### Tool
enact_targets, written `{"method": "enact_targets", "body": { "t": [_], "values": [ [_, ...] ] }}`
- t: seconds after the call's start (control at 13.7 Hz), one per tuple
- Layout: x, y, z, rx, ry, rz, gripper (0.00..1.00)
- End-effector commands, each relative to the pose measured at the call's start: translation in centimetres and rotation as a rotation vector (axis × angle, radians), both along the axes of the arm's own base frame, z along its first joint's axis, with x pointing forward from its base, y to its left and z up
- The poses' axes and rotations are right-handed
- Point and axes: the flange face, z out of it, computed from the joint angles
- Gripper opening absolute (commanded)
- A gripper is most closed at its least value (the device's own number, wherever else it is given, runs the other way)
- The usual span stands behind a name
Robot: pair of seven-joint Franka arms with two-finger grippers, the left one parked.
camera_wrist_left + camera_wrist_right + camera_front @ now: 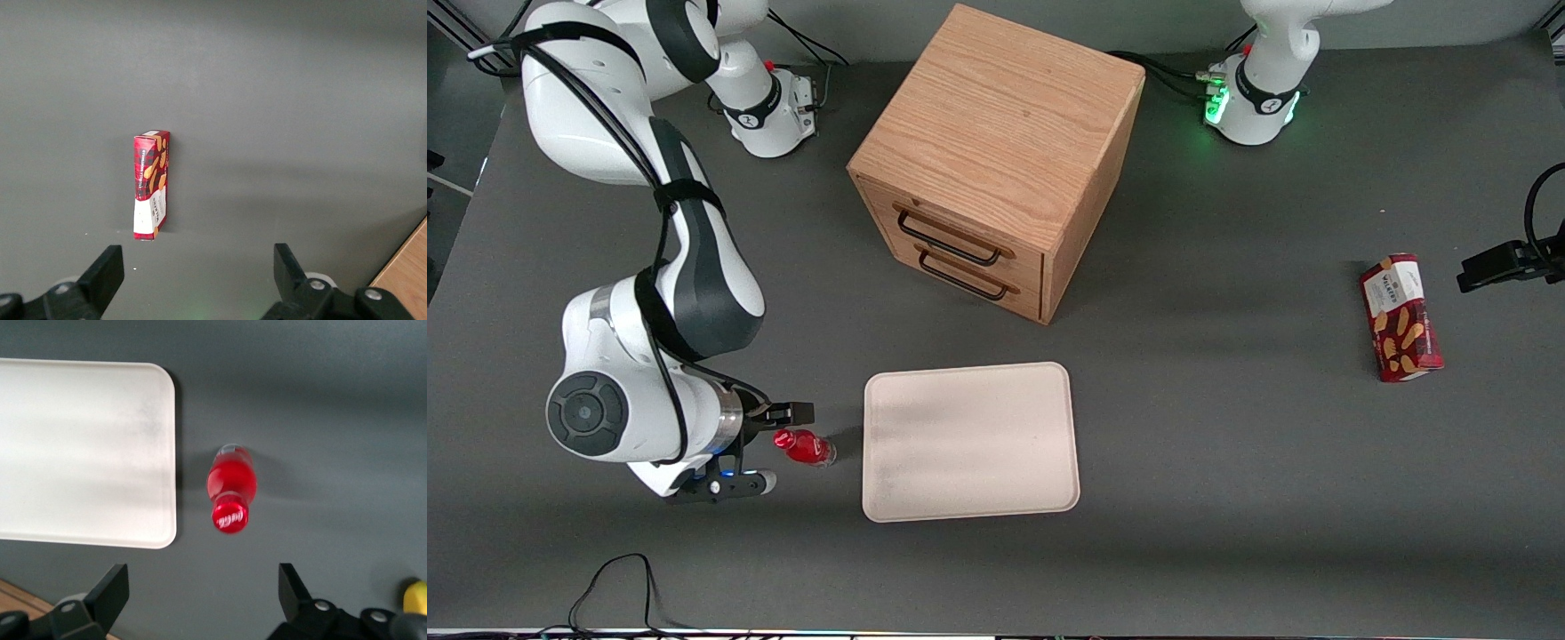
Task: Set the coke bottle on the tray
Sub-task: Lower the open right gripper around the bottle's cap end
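On the bench's near half, toward the working arm's end, the right arm's gripper (pixel 760 449) hung with jaws spread wide above the upright coke bottle (pixel 807 447), which stood just beside the tray (pixel 969 442), not touching its short edge.

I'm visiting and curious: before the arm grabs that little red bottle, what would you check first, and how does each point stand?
1. Coke bottle standing upright on the table: ok.
2. Gripper open: ok, fingers spread wide in the wrist view.
3. Gripper above the bottle: ok, though not yet around it.
4. Tray bare, with room for the bottle: ok.
5. Path from bottle to tray free: ok; they sit beside each other.
6. Fingers low enough to grasp: cannot tell.
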Motion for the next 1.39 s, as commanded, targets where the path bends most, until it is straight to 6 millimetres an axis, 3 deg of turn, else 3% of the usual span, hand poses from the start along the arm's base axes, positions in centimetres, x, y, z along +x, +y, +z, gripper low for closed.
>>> {"method": "enact_targets", "body": {
  "t": [0.0,0.22,0.73,1.32],
  "values": [
    [1.2,-0.2,-1.3,0.013,-0.029,0.023,0.99],
    [1.2,-0.6,-2.3,-0.028,-0.021,0.102,0.99],
    [1.2,-0.6,-5.3,-0.043,0.018,0.109,0.95],
    [1.3,-0.5,-6.0,-0.056,0.016,0.116,0.91]
  ]
}}
